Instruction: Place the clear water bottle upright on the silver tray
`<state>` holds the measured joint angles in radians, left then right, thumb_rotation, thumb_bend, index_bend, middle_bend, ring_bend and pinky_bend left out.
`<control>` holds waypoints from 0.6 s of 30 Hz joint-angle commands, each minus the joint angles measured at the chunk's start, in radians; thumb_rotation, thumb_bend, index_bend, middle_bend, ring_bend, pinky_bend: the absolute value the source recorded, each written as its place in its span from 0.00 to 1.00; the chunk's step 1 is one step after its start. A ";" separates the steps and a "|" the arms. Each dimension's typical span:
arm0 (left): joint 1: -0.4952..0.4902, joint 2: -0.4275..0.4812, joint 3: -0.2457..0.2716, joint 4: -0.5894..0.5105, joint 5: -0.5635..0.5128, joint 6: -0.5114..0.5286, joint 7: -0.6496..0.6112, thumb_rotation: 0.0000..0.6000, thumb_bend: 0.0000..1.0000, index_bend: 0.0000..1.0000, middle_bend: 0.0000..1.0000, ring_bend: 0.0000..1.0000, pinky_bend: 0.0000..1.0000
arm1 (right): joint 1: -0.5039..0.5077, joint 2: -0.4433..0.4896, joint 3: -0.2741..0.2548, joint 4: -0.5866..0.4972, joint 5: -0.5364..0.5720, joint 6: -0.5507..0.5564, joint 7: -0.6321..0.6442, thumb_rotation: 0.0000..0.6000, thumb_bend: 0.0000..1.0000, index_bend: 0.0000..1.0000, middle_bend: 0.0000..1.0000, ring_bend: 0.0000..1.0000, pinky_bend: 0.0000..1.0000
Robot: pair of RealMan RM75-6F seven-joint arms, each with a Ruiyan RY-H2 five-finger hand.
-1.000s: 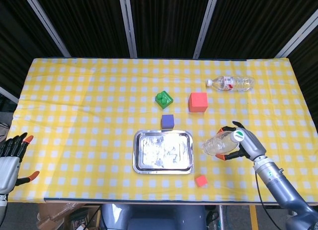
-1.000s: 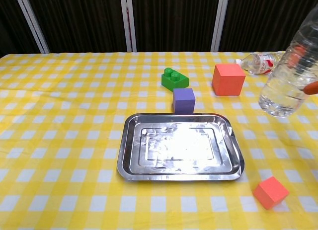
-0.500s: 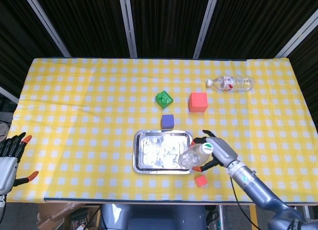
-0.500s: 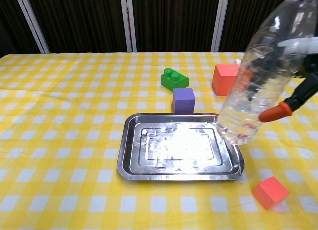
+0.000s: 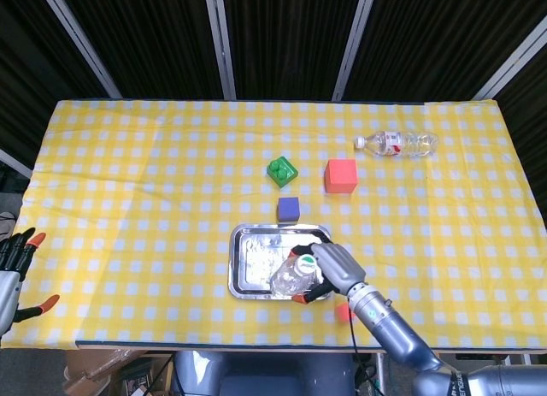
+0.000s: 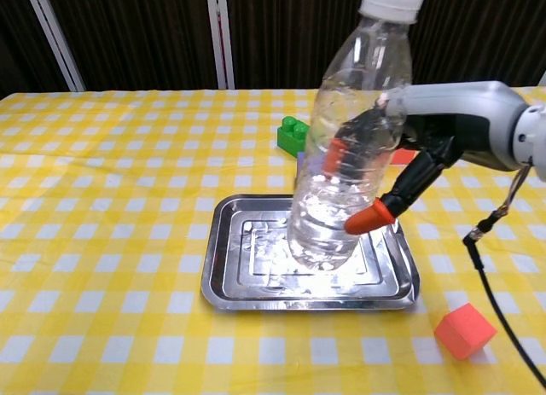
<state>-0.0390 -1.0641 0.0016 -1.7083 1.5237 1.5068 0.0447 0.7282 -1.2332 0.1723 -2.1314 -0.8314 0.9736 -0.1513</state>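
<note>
Clear water bottle (image 6: 345, 148) above silver tray (image 6: 223, 267), right hand (image 6: 426, 135) gripping; purple cube (image 5: 288, 209) behind.

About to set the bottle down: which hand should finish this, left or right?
Right. The right hand already grips the clear water bottle over the silver tray, slightly tilted. The left hand hovers open at the table's left side, well away from the tray.

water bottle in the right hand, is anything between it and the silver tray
Nothing visible. The right hand holds the clear water bottle slightly tilted directly above the silver tray, whose surface under it is bare. The purple cube sits beyond the tray's far edge, the small red cube off its near right corner.
</note>
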 commanded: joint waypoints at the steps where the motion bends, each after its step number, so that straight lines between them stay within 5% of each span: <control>1: -0.001 -0.005 0.001 -0.003 0.001 -0.004 0.012 1.00 0.14 0.01 0.00 0.00 0.00 | -0.054 0.099 -0.015 0.034 -0.046 -0.016 0.078 1.00 0.43 0.75 0.61 0.34 0.00; 9: -0.005 -0.017 0.000 -0.008 -0.004 -0.011 0.047 1.00 0.14 0.01 0.00 0.00 0.00 | -0.156 0.232 -0.052 0.139 -0.179 -0.066 0.245 1.00 0.43 0.75 0.61 0.34 0.00; 18: -0.009 -0.027 0.000 -0.007 -0.008 -0.021 0.068 1.00 0.14 0.01 0.00 0.00 0.00 | -0.179 0.141 -0.071 0.188 -0.343 -0.121 0.369 1.00 0.43 0.75 0.61 0.34 0.00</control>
<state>-0.0482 -1.0910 0.0014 -1.7153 1.5160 1.4863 0.1128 0.5529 -1.0635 0.1080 -1.9513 -1.1483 0.8669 0.2017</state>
